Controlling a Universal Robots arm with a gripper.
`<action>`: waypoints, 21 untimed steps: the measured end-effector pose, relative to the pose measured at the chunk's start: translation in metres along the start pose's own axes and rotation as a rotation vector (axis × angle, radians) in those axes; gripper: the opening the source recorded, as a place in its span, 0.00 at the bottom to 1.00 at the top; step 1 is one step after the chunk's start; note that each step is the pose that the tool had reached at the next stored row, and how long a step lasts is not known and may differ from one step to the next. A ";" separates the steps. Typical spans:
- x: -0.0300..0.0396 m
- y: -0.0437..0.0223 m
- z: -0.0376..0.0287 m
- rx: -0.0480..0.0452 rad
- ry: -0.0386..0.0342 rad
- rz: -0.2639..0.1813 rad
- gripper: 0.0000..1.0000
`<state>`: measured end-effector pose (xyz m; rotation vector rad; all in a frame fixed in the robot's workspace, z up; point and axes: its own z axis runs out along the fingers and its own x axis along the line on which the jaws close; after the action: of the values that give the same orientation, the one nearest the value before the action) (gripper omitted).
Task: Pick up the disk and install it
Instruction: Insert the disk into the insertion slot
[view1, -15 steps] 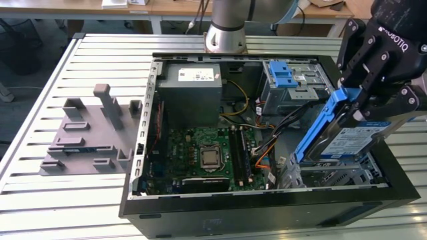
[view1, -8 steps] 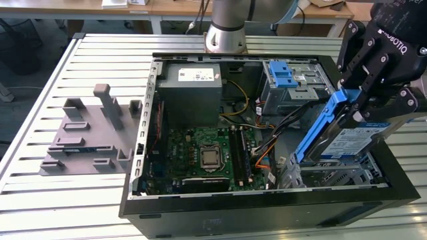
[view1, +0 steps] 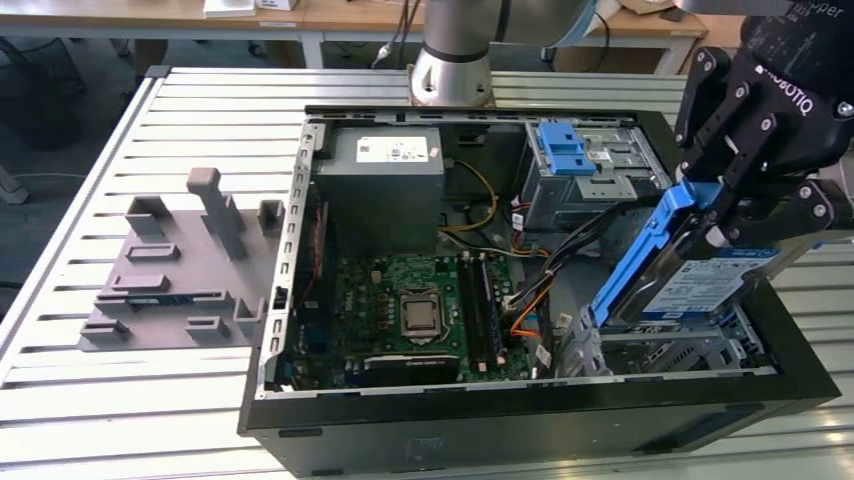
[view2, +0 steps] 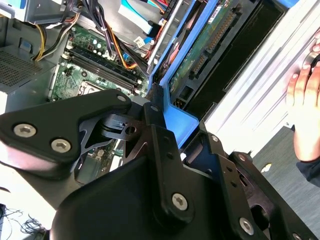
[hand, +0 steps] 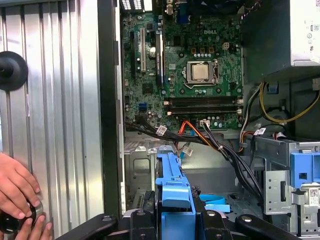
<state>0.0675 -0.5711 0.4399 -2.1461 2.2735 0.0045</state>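
Observation:
The disk, silver with a white and blue label and a blue carrier frame, hangs tilted on edge above the metal bay at the near corner of the open computer case, on the exterior view's right. My black gripper is shut on its upper end. In the second wrist view the fingers clamp the blue frame, and the disk's green circuit side faces the case wall. In the first wrist view the frame points down into the case from the gripper.
The open case holds a motherboard, a grey power supply, loose cables and a drive cage with a blue bracket. A grey fixture lies on the exterior view's left. A person's hand rests on the slatted table beside the case.

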 end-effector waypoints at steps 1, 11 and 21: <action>0.0000 -0.0002 0.0003 0.0000 0.0001 0.000 0.37; 0.0001 -0.0003 0.0062 0.0000 0.0000 0.000 0.37; 0.0002 -0.0002 0.0144 0.0000 0.0000 0.000 0.37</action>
<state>0.0678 -0.5711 0.4255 -2.1461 2.2736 0.0046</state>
